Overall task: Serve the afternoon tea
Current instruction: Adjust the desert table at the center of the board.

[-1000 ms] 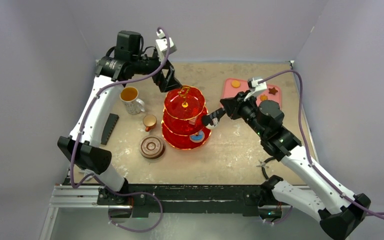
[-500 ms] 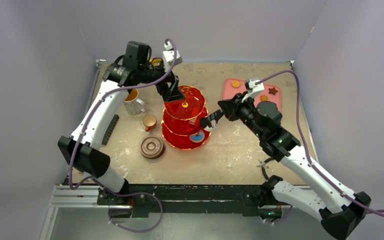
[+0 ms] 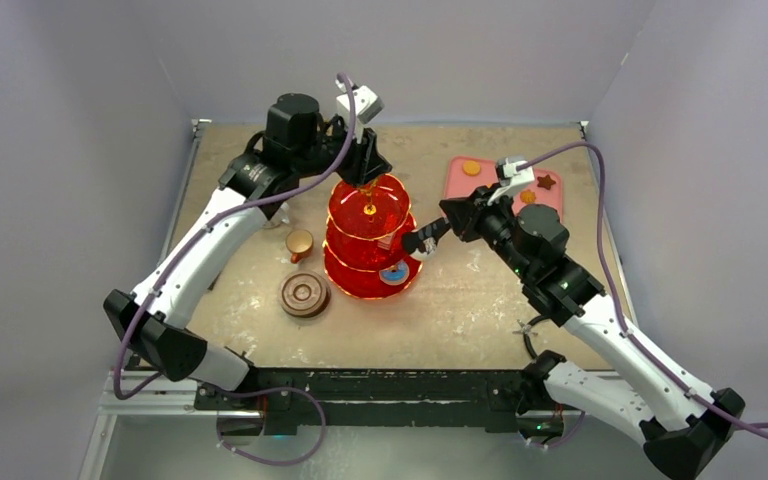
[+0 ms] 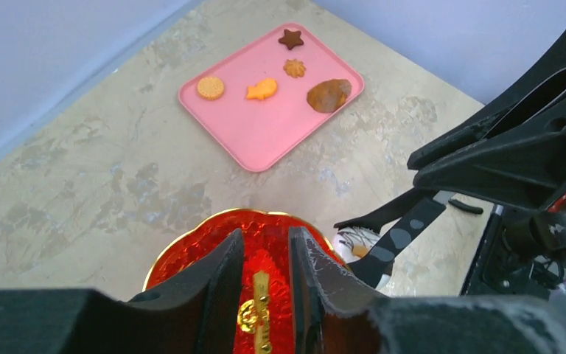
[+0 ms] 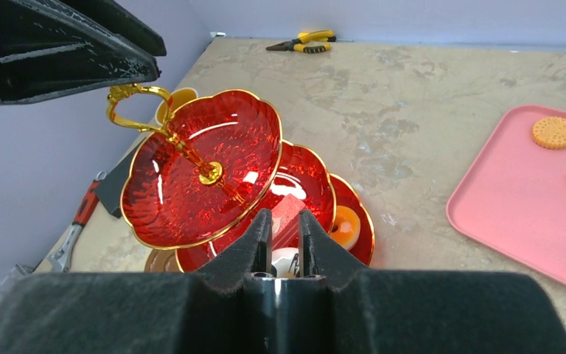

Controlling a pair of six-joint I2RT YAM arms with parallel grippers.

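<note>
The red translucent three-tier stand stands upright at the middle of the worktop. Its long axis is vertical and its gold loop handle points straight up. The left gripper straddles that handle, its fingers narrowly apart, with a sliver of red visible on either side. The right gripper holds black tongs that reach in at the stand's lower tiers.

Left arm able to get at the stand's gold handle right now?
Likely yes: the left pincer straddles the gold handle from above, nothing between them; the black tongs in the right pincer sit lower, at the stand's side.
</note>
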